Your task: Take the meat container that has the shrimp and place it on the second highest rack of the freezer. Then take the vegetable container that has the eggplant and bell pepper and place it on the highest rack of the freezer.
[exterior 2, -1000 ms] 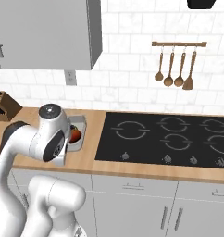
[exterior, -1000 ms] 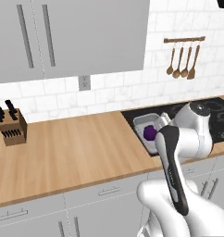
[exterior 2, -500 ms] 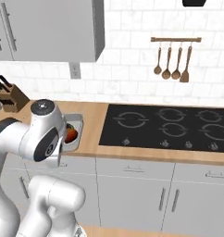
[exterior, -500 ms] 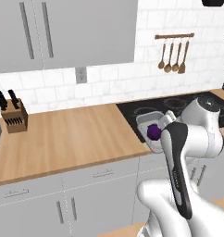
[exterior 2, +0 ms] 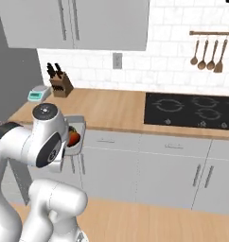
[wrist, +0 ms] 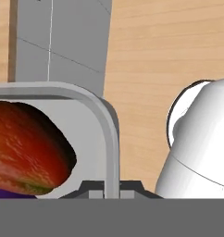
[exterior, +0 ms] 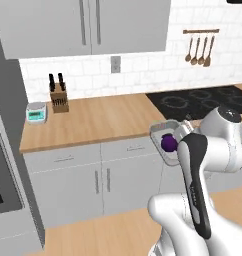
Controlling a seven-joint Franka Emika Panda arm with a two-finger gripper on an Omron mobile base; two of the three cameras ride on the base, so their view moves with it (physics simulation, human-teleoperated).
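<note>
Second half of task in hand, judging by contents: the tray [exterior: 165, 141] with the eggplant [exterior: 168, 143] and pepper [exterior 2: 74, 138] was off the bench [exterior: 98, 120], carried in mid-air in front of the lower cabinets [exterior: 98, 177], near the arm's elbow. In the left base view the tray sat at about 3 o'clock of frame centre; in the right base view at about 9 o'clock. The hand [wrist: 107, 190] had the tray rim [wrist: 111, 139] running down between its tips, so it looked closed on the rim, thin edge grip; exact gap hard to read as the tips were mostly cut off at the view's bottom. The tray looked roughly level, open side up, with its long axis running about 10 to 4 o'clock in the left base view; rough call, since the arm covered part of it. The pepper lay at 9 o'clock in the hand view, a purple sliver beneath it. Next move, as a guess: carry to the freezer's top rack, keep the tray level so nothing rolls out, line the long axis with the shelf depth. A grey tall unit [exterior: 8, 150] stood at 9 o'clock in the left base view; couldn't tell if that was the freezer.
</note>
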